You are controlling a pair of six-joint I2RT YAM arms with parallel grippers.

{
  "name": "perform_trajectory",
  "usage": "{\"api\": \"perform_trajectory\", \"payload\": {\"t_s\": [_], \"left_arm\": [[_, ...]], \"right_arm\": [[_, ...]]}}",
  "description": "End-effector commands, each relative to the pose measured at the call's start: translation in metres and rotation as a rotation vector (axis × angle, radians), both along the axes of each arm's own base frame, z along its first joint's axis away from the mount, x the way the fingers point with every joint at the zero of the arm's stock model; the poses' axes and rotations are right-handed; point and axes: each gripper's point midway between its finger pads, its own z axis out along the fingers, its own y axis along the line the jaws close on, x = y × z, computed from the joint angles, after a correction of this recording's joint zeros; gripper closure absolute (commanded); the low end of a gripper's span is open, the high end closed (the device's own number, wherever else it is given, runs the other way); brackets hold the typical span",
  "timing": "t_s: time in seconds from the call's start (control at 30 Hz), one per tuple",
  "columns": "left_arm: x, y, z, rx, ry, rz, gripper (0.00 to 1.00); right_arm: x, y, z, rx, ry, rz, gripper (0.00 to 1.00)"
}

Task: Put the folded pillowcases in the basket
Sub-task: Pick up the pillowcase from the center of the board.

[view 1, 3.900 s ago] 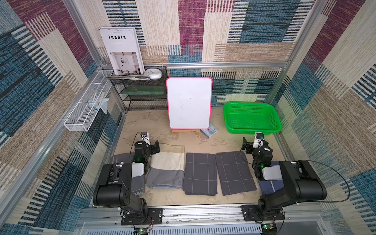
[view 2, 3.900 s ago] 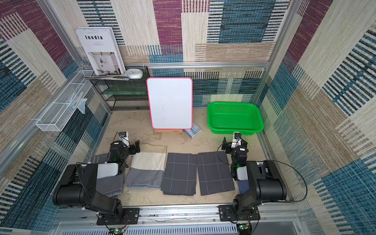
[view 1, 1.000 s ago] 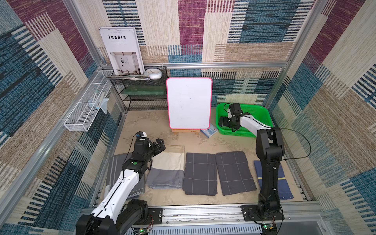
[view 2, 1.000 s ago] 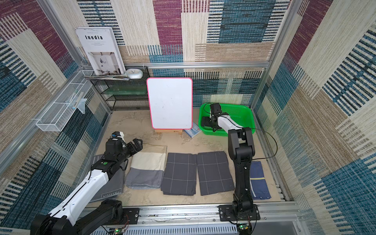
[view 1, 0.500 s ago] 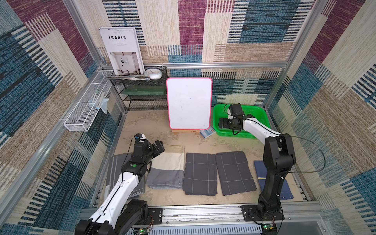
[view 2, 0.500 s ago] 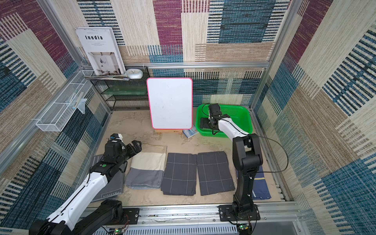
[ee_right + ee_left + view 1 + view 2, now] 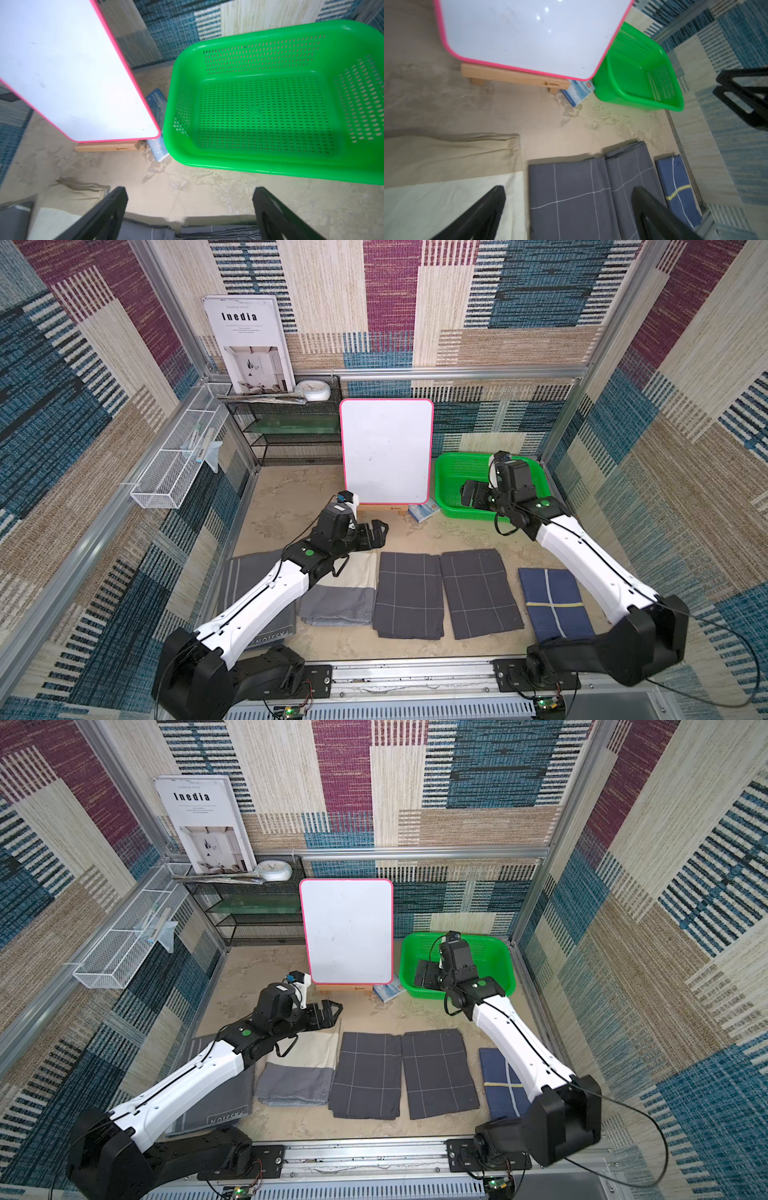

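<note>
In both top views the basket (image 7: 453, 466) (image 7: 494, 957) is sitting at the back right of the table (image 7: 286, 497), just beside the whiteboard (image 7: 386, 452), with the right arm covering part of it. The right wrist view is showing the basket (image 7: 259, 116) unobstructed. It is glossy green plastic with a slotted floor, perforated walls and a smooth rolled rim.

The right gripper (image 7: 471, 495) is hovering over the basket's near left part, jaws standing fully apart and holding nothing. The left gripper (image 7: 380, 533) is hovering at the far edge of the cream pillowcase (image 7: 359, 572), equally wide and empty.

The pillowcases are lying flat in a row on the table, in front of the basket. They are the grey pillowcase (image 7: 239, 576) under the left arm, the cream one with its grey half, two checked pillowcases (image 7: 407, 593) and the navy pillowcase (image 7: 548, 601).

The left wrist view is adding what the top views are flattening:
- The cream cloth (image 7: 446, 203) is rumpling into ridges at its far edge.
- The checked cloths (image 7: 566, 197) are showing stacked folded layers.
- A pale wooden stand (image 7: 512, 76) is carrying the pink-rimmed board.
- A blue box (image 7: 578, 92) is lying between the stand and the basket.
</note>
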Motion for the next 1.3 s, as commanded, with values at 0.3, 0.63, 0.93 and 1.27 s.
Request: {"api": "perform_trajectory", "payload": {"t_s": [0.3, 0.63, 0.93, 1.27], "left_arm": [[-0.019, -0.135, -0.026, 0.298, 0.016, -0.491, 0.01], [-0.035, -0.201, -0.076, 0.512, 0.049, -0.863, 0.01], [-0.041, -0.224, -0.128, 0.624, 0.134, -0.966, 0.01], [-0.021, -0.235, -0.161, 0.685, 0.136, -0.947, 0.1]], "right_arm": [[-0.072, -0.029, 0.088, 0.098, -0.27, -0.023, 0.0], [-0.137, -0.035, 0.158, 0.183, -0.602, 0.105, 0.0], [-0.143, -0.04, 0.133, 0.175, -0.576, 0.083, 0.0], [-0.142, -0.039, 0.124, 0.155, -0.583, 0.099, 0.0]]}}
